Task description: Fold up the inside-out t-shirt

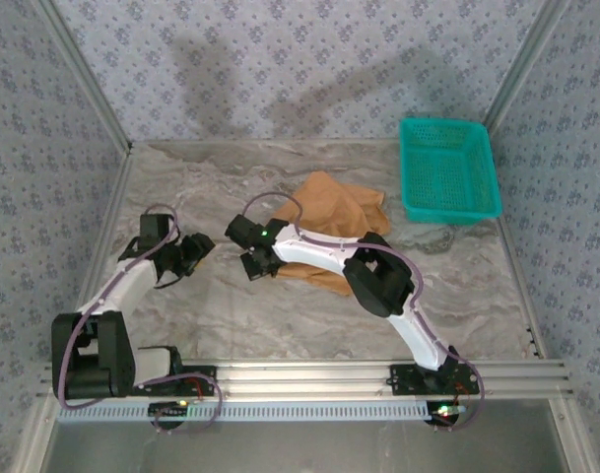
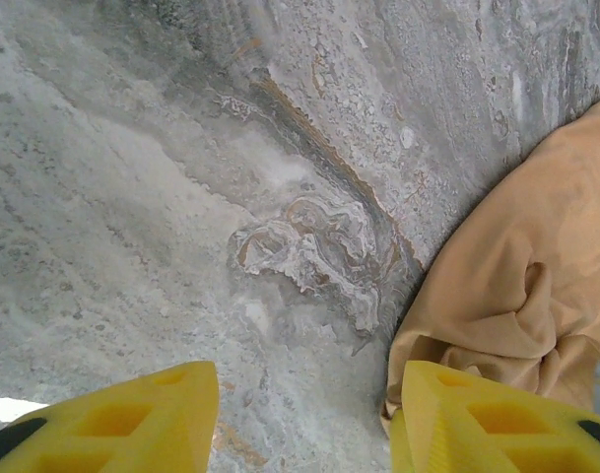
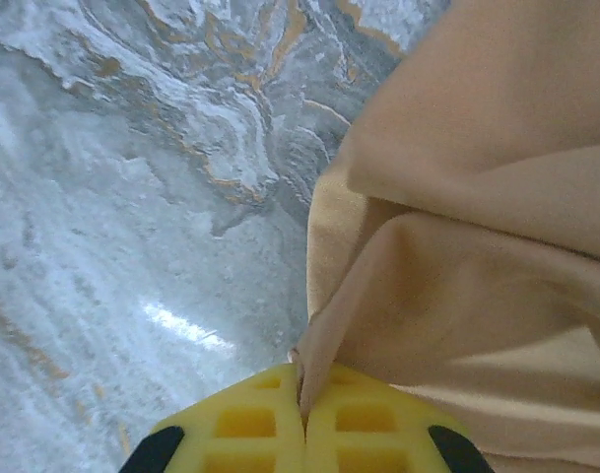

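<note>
Along the near edge of the tabletop (image 1: pixel 280 330), bare marble runs between the two arm bases. The left gripper (image 1: pixel 189 253) hangs over the left half. Its yellow fingers (image 2: pixel 132 424) stand moderately apart, with only stone between them. In its wrist view a rumpled edge of the inside-out t-shirt (image 1: pixel 334 209) lies just beside one finger; I cannot tell whether they touch.

The right arm reaches leftward across the middle of the tabletop. The right gripper (image 1: pixel 252 258) has its jaws pressed together on a thin fold at the shirt's near left edge, and the cloth rises out from between the fingertips (image 3: pixel 255 424). To the left of that pinch the marble is open.

The shirt lies crumpled from the centre toward the far right, its near part under the right arm. Beyond it a teal basket (image 1: pixel 447 172) sits in the far right corner, with a strip of marble between it and the cloth. The far left corner is open stone.
</note>
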Tool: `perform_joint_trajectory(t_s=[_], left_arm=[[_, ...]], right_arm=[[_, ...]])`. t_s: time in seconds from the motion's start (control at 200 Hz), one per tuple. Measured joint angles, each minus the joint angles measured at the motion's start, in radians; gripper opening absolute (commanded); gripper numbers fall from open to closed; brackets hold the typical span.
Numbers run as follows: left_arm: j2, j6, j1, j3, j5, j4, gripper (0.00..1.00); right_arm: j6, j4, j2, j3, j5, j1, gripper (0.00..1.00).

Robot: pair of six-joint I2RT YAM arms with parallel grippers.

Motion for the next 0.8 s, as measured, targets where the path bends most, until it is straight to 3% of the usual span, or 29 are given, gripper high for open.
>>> perform_joint_trajectory(t_s=[0.31, 0.59, 0.695, 0.799], left_arm=[[-0.006, 0.013, 0.010, -0.005, 0.064, 0.016, 0.63], [-0.024, 0.012, 0.016, 0.012, 0.085, 0.024, 0.64], [-0.024, 0.015, 0.020, 0.048, 0.086, 0.021, 0.65], [-0.024, 0.024, 0.023, 0.077, 0.085, 0.020, 0.65]], right_arm=[[-0.011, -0.098, -0.125, 0.284, -0.069, -0.024, 0.00], [0.063, -0.064, -0.230, 0.853, -0.196, -0.151, 0.00], [0.074, -0.047, -0.359, 0.784, -0.204, -0.219, 0.00], [0.101, 0.032, -0.566, 0.455, -0.217, -0.319, 0.00]])
